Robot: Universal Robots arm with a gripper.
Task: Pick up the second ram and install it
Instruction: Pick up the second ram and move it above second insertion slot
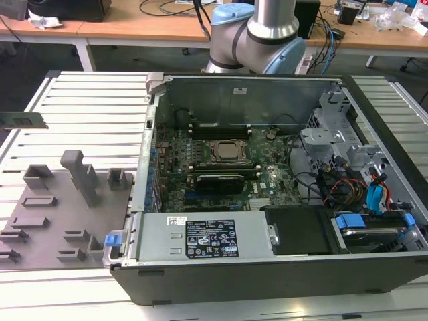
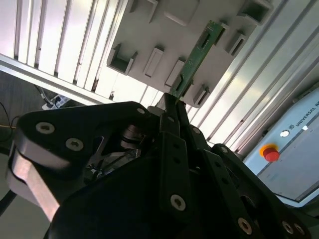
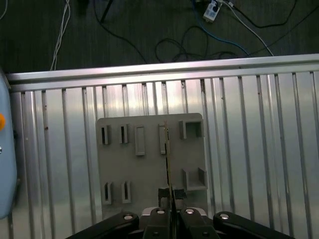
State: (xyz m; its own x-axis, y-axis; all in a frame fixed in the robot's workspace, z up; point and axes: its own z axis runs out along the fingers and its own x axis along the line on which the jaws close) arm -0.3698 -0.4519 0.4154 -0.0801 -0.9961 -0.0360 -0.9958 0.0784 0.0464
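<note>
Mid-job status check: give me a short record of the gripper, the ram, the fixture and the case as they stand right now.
gripper: shut on the second ram, gripping it by one end
ram position: over the grey fixture in both wrist views; in the exterior view it hangs clear of the fixture's blocks
computer case: open, on the slatted table, to the exterior view's right of the fixture
processor socket: in the middle of the board inside the case
install: not yet done; the ram is away from the case

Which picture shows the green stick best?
The second wrist view: the second ram shows its flat green face, clamped in the gripper. The first wrist view sees it edge-on, a thin line. The exterior view catches part at its left edge.
</note>
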